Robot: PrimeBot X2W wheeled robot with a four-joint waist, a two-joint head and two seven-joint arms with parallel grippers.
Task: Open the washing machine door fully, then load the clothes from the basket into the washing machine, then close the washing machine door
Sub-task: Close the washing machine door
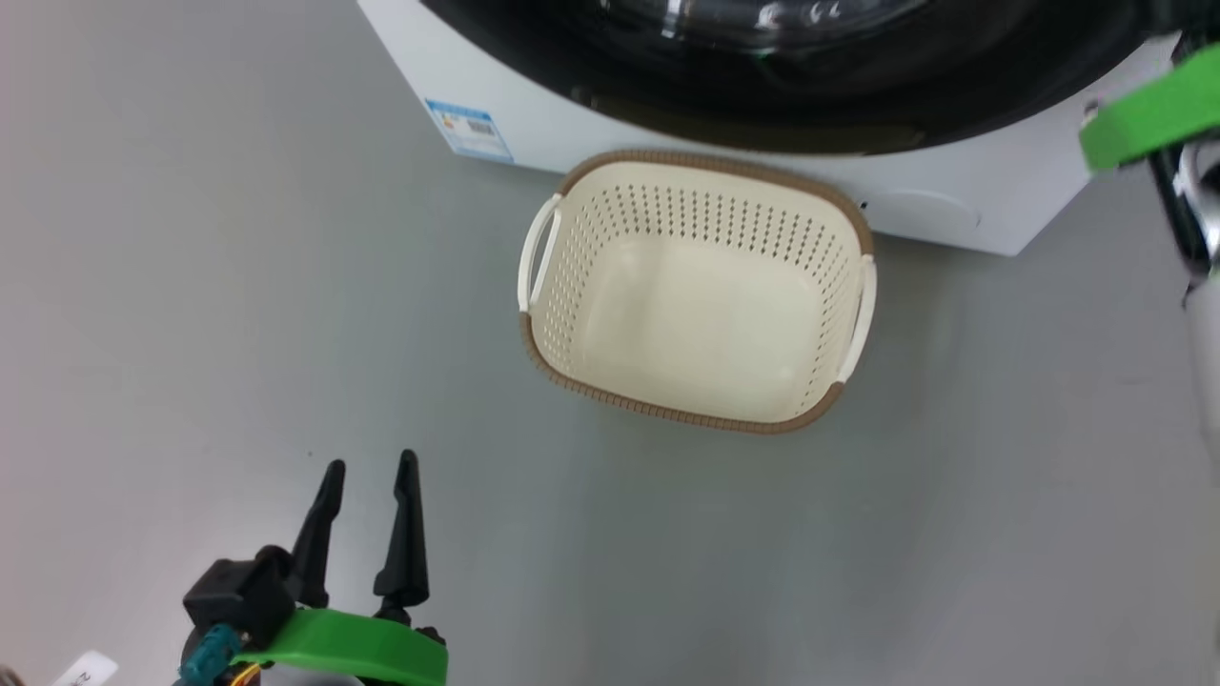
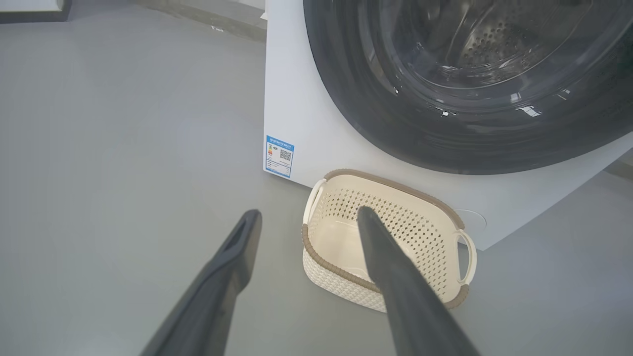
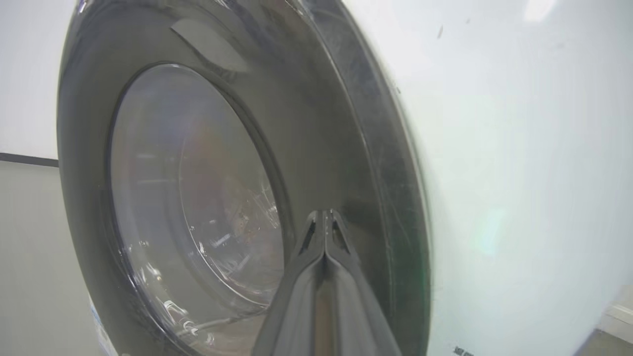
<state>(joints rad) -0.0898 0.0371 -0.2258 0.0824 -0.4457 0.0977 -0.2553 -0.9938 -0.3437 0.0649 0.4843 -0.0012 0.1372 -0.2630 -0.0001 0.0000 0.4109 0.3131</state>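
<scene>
Grey floor (image 1: pixel 191 286) | one basket (image 1: pixel 696 224) | one washing machine (image 1: pixel 534 124) | one door (image 1: pixel 858 105)

Smooth grey floor (image 1: pixel 191 286), low grey ledge (image 2: pixel 198 17) at its far edge, pale wall (image 3: pixel 24 74)

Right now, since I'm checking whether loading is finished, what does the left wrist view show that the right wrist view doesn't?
Left wrist view: the basket, empty, on the floor before the washing machine; the blue label sticker; the left fingers spread apart. Right wrist view: the right fingers pressed together, tips at the black ring of the washing machine door; contact unclear. Both: that door, apparently closed, and the machine's white front.
</scene>
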